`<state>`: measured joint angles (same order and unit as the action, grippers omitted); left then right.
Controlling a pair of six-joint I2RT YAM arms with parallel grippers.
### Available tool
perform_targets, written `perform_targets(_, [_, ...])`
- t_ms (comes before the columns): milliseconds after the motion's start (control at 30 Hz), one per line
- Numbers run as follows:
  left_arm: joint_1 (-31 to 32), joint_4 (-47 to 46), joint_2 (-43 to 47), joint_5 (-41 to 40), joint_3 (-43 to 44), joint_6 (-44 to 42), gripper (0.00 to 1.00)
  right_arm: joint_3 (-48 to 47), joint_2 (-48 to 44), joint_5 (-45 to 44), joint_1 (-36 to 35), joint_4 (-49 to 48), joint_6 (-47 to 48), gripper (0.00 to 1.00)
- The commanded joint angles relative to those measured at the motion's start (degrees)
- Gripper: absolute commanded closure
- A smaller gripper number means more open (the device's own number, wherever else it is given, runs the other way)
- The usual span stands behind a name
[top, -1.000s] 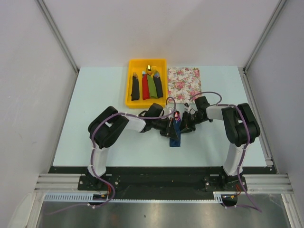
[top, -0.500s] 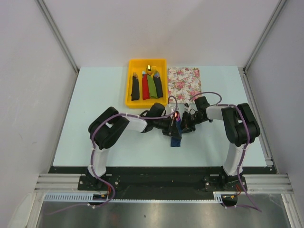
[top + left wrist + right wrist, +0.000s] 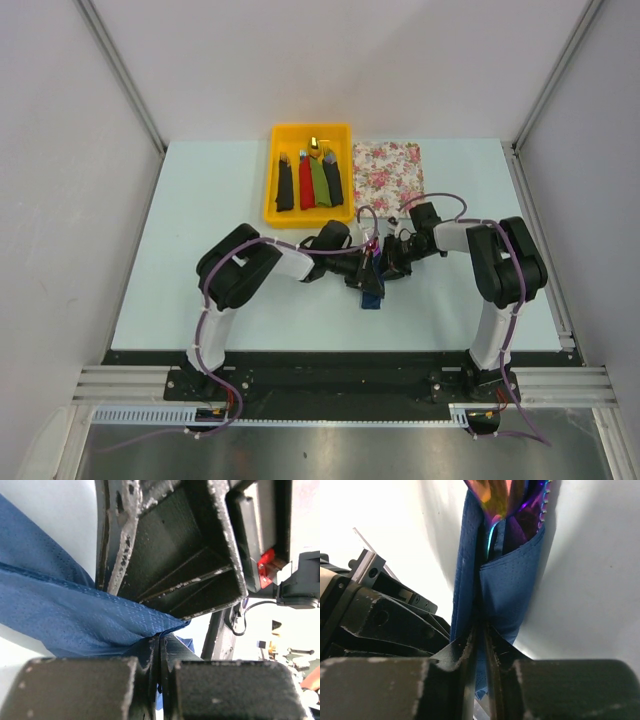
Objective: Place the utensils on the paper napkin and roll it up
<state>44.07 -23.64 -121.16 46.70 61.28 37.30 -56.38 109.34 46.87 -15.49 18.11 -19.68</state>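
The paper napkin (image 3: 507, 585) is wrapped into a narrow blue bundle over the middle of the tabletop (image 3: 200, 200), between the two arms. The utensils (image 3: 512, 505) are inside it, and their shiny purple and gold ends come out of the open top as from a pocket. The left claw (image 3: 159, 647) is closed on a fold of the paper, with almost no gap between its fingers. The right claw (image 3: 481, 635) is pinched in the same way on the lower part of the bundle, from the other side.

The paper looks thin and soft, so it will probably crease, and it may tear if the two claws pull against each other. The metal pieces are stiff, smooth and likely slippery. They may slide out of the open end if the bundle is tilted. A good hold seems to be on the layered paper around the handles, not on one loose edge.

The tabletop is flat, pale and smooth. A yellow tray (image 3: 270, 180) with coloured bundles (image 3: 308, 183) and a floral mat (image 3: 388, 165) lie farther back, apart from the work. White walls close the space on three sides.
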Motion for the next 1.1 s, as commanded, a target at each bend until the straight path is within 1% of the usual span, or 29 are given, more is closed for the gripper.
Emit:
perform_targets(0, [0.5,-0.5,-3.4,0.8,-0.5,-0.2,1.0,-1.3,0.7,-6.5,-0.2,3.1,3.6,0.8])
perform_targets(100, [-0.4,-1.1,-4.0,0.4,-1.4,0.3,1.0,-3.6,-1.0,-5.8,1.1,6.6,5.4,0.74])
perform_targets(167, [-0.7,0.4,-4.2,-0.3,-1.4,-1.1,1.0,-5.5,-2.0,-4.6,1.9,9.1,6.8,0.7])
perform_targets(300, [-0.9,1.1,-4.3,-0.5,-1.4,-1.8,0.98,-8.4,-4.0,-1.7,4.8,12.2,8.4,0.64])
perform_targets(433, [-0.9,1.7,-4.3,-0.9,-1.2,-2.1,0.95,-9.1,-4.3,1.3,6.4,13.3,9.0,0.58])
perform_targets(500, [-0.9,2.0,-4.3,-1.1,-1.2,-2.1,0.91,-8.7,-4.3,2.3,6.3,13.1,9.2,0.56])
perform_targets(633, [-0.9,2.5,-4.3,-1.3,-1.0,-2.6,0.89,-8.1,-3.4,3.2,5.8,12.2,9.0,0.54])
perform_targets(733, [-0.9,2.7,-4.3,-1.4,-1.1,-2.6,0.86,-7.3,-3.2,4.1,5.6,11.3,8.9,0.49])
perform_targets(833, [-0.9,2.7,-4.2,-1.5,-1.0,-2.8,0.84,-6.7,-3.1,4.9,5.3,10.7,9.3,0.49])
perform_targets(900, [-0.9,2.6,-4.1,-1.3,-1.0,-2.8,0.84,-6.6,-3.0,4.6,5.0,10.8,10.1,0.51])
perform_targets(1000, [-0.9,2.4,-3.7,-1.0,-1.1,-3.1,0.84,-6.1,-1.9,2.9,4.2,11.8,12.3,0.6])
perform_targets(1033, [-0.9,2.3,-3.6,-1.1,-1.0,-3.2,0.84,-5.8,-1.6,1.9,4.3,11.9,13.4,0.66])
perform_targets(1067, [-0.9,2.3,-3.2,-0.9,-1.0,-3.3,0.84,-5.8,-0.6,1.5,4.1,11.9,13.9,0.69])
